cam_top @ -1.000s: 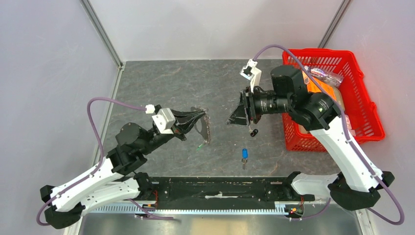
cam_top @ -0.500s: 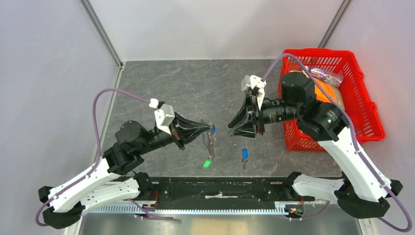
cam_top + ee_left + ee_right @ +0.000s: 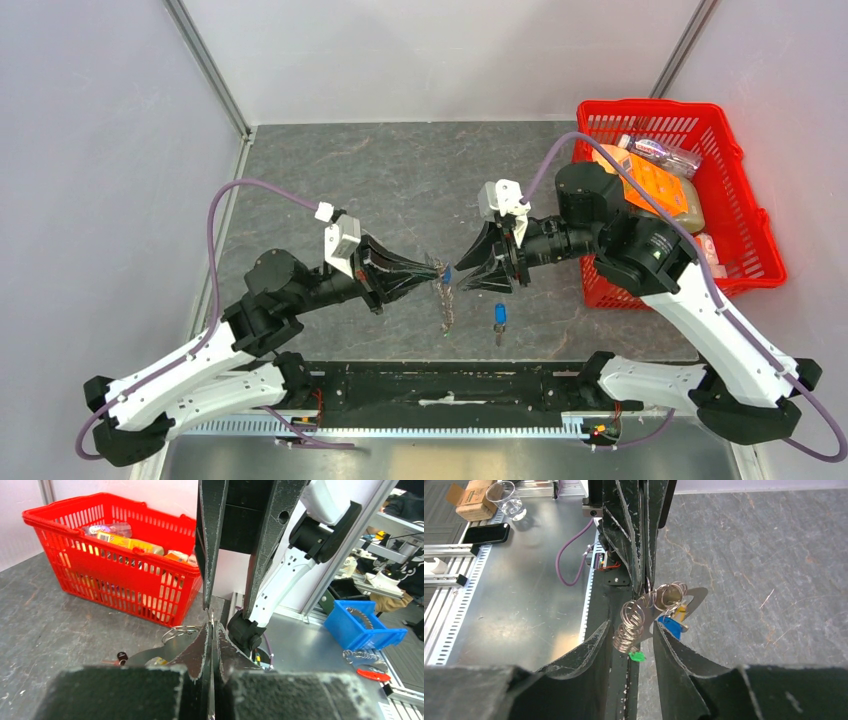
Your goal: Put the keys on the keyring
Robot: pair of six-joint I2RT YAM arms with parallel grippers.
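- Keyring [image 3: 664, 596]: pinched in clenched left gripper [image 3: 433, 266], hanging above table [image 3: 330, 170].
- Right gripper [image 3: 462, 277]: fingers [image 3: 584, 655] spread, flanking keyring.
- Blue-capped key [image 3: 499, 314]: lying on table, apart from keyring.

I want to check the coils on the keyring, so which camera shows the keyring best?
The right wrist view: the keyring hangs close and sharp, with its coils and green tag clear. Top external shows it only as a small dangling strand; left wrist shows just a thin loop of it.
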